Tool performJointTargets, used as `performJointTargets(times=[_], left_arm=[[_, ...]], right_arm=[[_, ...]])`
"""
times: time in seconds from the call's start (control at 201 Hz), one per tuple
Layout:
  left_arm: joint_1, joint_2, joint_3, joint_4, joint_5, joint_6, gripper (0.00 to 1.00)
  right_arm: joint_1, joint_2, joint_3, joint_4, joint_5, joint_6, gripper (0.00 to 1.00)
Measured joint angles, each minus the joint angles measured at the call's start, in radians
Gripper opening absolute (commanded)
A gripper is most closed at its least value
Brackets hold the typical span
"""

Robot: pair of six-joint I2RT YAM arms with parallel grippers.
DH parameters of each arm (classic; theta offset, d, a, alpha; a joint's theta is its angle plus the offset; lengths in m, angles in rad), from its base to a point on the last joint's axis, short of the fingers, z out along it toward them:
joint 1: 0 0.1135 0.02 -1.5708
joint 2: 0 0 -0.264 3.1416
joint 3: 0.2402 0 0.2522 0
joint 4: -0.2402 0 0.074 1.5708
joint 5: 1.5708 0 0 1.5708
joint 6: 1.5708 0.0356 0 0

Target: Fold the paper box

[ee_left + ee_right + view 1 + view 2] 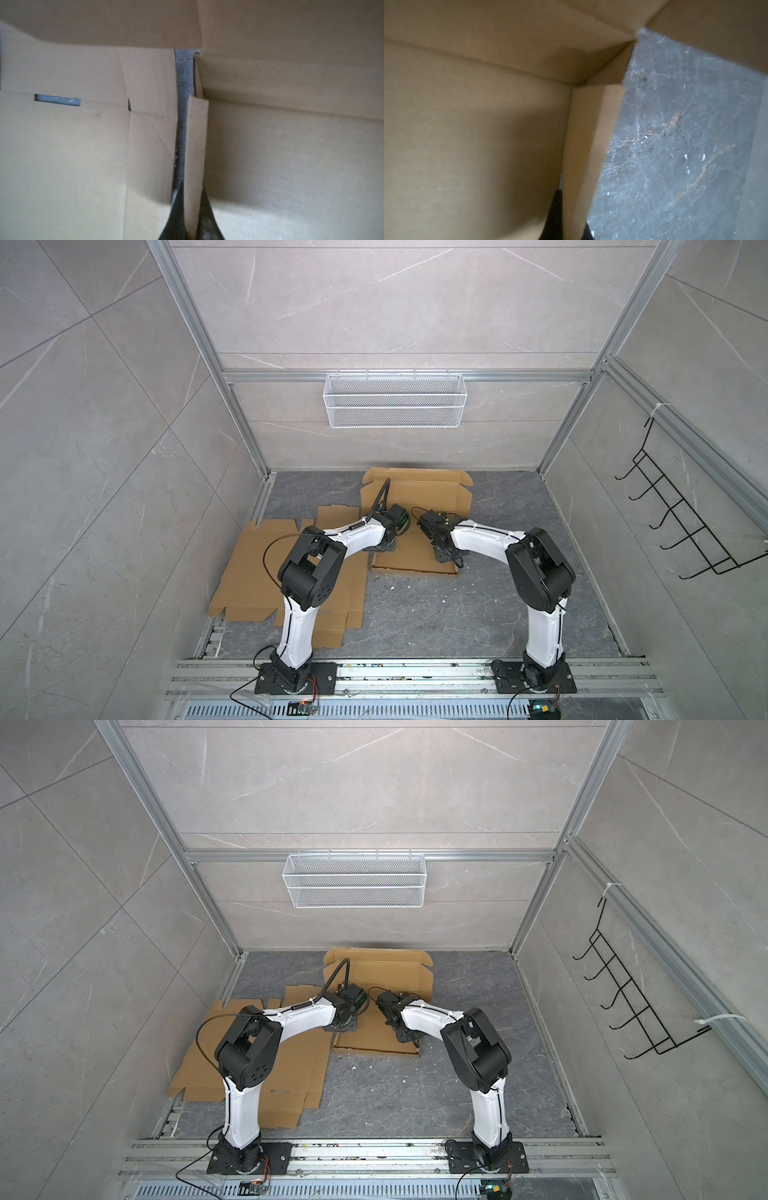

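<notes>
Left wrist view: left claw clamps 1 flap of paper box.

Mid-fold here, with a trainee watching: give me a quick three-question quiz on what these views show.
1. True or false: the left jaws and the right jaws are each shut on a side flap of the paper box.
2. What lies flat on the table under the left arm? A) spare cardboard blank B) plastic bag C) towel
3. Name what hangs on the back wall.
Key: 1 true; 2 A; 3 white wire basket.
</notes>
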Motion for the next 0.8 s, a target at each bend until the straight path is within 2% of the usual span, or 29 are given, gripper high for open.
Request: performJointTargets(times=[0.239, 0.801], left_arm=[[-0.018, 0.022, 0.02, -0.023, -0.045, -0.008, 0.0], [-0.025, 0.033, 0.018, -0.02, -0.044, -0.013, 0.0]], right_arm=[[0.007, 0.022, 0.022, -0.026, 0.016, 0.025, 0.0], [0.008, 0.048, 0.051, -0.056, 0.004, 0.034, 0.0]])
